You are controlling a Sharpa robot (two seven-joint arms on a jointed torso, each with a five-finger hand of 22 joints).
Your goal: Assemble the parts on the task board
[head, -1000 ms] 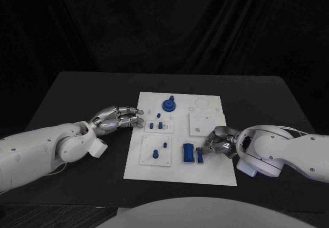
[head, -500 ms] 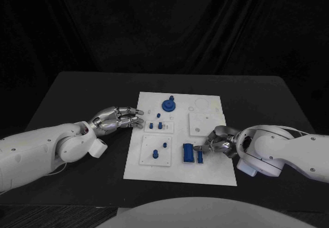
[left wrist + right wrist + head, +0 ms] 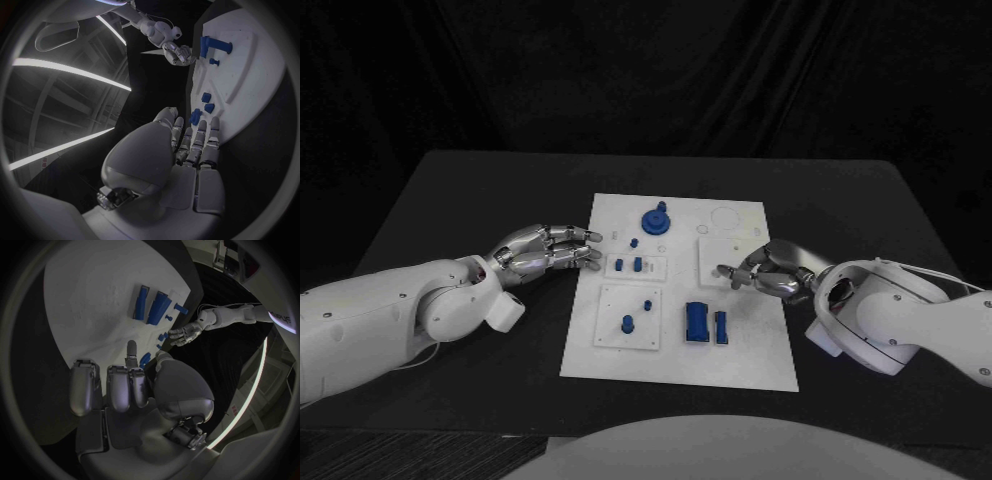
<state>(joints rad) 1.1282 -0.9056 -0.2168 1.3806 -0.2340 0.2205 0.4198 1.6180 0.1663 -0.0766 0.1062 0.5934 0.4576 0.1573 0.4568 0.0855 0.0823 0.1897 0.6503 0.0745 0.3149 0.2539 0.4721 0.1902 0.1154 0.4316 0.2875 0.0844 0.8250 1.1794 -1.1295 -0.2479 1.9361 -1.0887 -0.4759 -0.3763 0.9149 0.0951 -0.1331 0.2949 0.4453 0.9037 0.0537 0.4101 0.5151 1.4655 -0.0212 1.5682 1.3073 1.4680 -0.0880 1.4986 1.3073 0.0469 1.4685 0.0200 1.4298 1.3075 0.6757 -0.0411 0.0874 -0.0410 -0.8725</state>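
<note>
The white task board (image 3: 733,360) lies in the middle of the table. A big blue block (image 3: 694,322) and a slim blue block (image 3: 721,327) stand side by side on its near part. A blue knob piece (image 3: 655,218) sits at the far end. My right hand (image 3: 764,270) hovers over the board's right side, beyond the slim block, and holds nothing. My left hand (image 3: 548,248) hovers at the board's left edge, fingers straight, next to two small blue pieces (image 3: 627,265). The right wrist view shows the two blocks (image 3: 150,305) ahead of the right hand (image 3: 125,385).
Two small blue pegs (image 3: 638,312) stand in the near left inset plate. The black table (image 3: 473,190) runs wide on both sides of the board. The left wrist view shows the board (image 3: 250,75) and the right hand (image 3: 178,52) across it.
My right hand has moved away from the slim blue block toward the board's far right. The slim block stays beside the big block. The left hand has not moved.
</note>
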